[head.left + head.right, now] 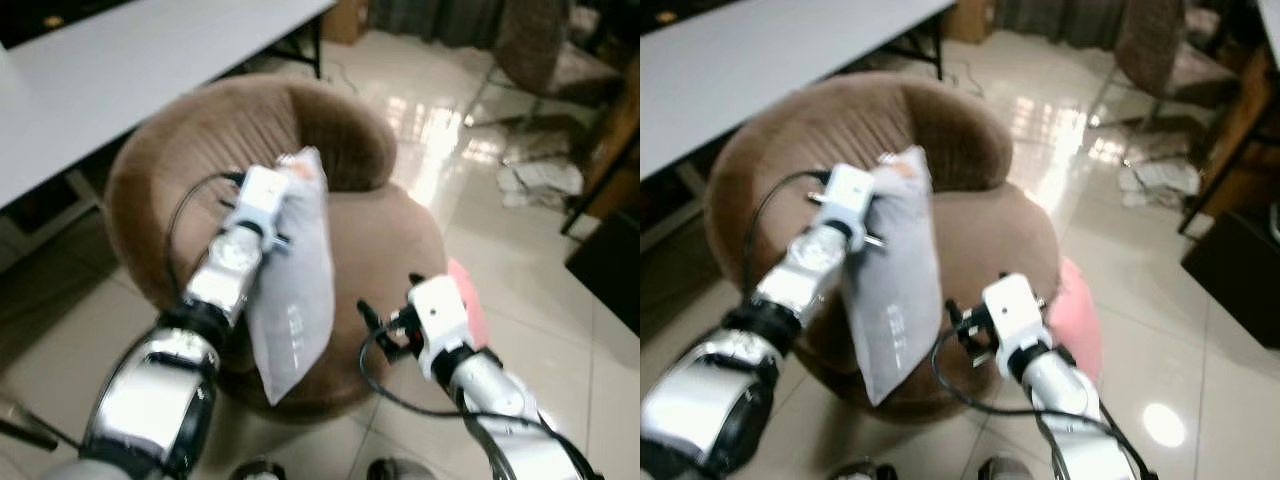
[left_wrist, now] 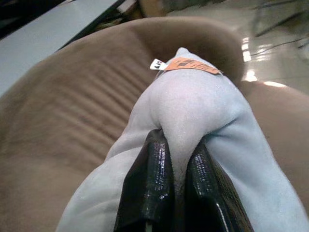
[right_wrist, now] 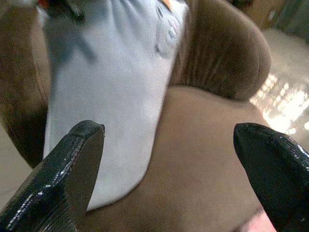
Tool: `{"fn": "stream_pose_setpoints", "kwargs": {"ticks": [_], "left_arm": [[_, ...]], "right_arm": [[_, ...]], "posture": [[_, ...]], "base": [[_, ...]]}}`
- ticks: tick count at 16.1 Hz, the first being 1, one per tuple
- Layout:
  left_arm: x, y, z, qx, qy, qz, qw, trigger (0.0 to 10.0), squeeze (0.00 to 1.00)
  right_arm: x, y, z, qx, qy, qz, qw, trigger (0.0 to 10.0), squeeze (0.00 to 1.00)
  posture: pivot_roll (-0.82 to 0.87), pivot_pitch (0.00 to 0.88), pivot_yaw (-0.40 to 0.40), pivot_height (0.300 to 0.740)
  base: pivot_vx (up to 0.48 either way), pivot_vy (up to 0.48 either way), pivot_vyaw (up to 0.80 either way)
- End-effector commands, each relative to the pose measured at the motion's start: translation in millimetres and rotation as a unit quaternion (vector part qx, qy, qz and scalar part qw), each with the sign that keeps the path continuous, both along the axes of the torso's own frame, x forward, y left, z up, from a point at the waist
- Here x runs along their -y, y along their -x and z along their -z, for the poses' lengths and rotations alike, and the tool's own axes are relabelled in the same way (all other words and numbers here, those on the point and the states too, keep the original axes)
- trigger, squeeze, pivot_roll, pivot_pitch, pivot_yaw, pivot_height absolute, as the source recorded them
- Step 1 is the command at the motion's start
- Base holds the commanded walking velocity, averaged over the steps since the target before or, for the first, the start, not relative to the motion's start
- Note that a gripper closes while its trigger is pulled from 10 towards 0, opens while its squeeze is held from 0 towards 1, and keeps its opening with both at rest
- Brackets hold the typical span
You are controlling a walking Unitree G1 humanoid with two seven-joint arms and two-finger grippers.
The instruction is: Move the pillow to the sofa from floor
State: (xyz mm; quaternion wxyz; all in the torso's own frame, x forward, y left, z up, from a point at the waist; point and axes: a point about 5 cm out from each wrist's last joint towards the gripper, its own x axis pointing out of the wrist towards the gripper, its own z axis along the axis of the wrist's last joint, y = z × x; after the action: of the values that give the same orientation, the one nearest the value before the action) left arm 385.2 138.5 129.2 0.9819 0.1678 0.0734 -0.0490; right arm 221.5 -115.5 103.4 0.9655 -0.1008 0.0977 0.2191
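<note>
The left gripper [image 2: 174,193] is clamped on the top of a pale grey, soft fabric pillow [image 1: 295,290] with an orange tag, hanging over the round brown velvet sofa [image 1: 390,240]. The right gripper [image 3: 169,169], fingers spread apart, hovers near right.

I see the pillow [image 1: 295,290], pale grey-blue and soft, hanging upright off the floor with its lower corner dangling over the front edge of the sofa's seat. An orange tag [image 2: 189,64] sits at its top corner. The sofa [image 1: 390,240] is a round brown armchair with a curved, ribbed backrest behind the pillow.
</note>
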Motion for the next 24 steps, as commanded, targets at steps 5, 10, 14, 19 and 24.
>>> {"fn": "stream_pose_setpoints", "kwargs": {"ticks": [5, 10, 14, 19, 24], "left_arm": [[-74.2, -9.4, -24, 0.018, -0.075, -0.151, 0.985, 10.0, 1.00], [-105.3, -9.3, -48, 0.070, -0.066, -0.170, 0.981, 10.0, 0.16], [-102.0, -8.8, -59, 0.109, 0.044, -0.101, 0.988, 10.0, 0.00], [-67.6, 69.9, -36, 0.164, 0.126, 0.076, 0.975, 10.0, 0.00], [-43.5, 109.3, -17, 0.129, 0.138, 0.072, 0.979, 10.0, 0.00]], "right_arm": [[0.6, 4.6, -7, 0.001, 0.009, -0.010, 1.000, 10.0, 0.00], [-3.8, -0.1, -6, 0.001, 0.006, -0.020, 1.000, 10.0, 0.00], [-1.8, -2.8, -7, 0.008, 0.004, -0.005, 1.000, 10.0, 0.00], [5.2, -13.5, -12, 0.047, -0.009, 0.054, 0.997, 10.0, 0.00], [6.4, -22.5, -15, 0.060, -0.011, 0.061, 0.996, 10.0, 0.00]], "posture": [[-0.16, 0.165, 0.038, 0.740], [-0.14, 0.145, 0.033, 0.740], [-0.12, 0.118, 0.039, 0.740], [-0.06, 0.081, 0.014, 0.740], [-0.05, 0.060, -0.002, 0.740]], "base": [[0.000, 0.000, 0.00], [0.000, 0.000, 0.00], [0.000, 0.000, 0.00], [0.000, 0.000, 0.00], [0.000, -0.096, 0.00]]}}
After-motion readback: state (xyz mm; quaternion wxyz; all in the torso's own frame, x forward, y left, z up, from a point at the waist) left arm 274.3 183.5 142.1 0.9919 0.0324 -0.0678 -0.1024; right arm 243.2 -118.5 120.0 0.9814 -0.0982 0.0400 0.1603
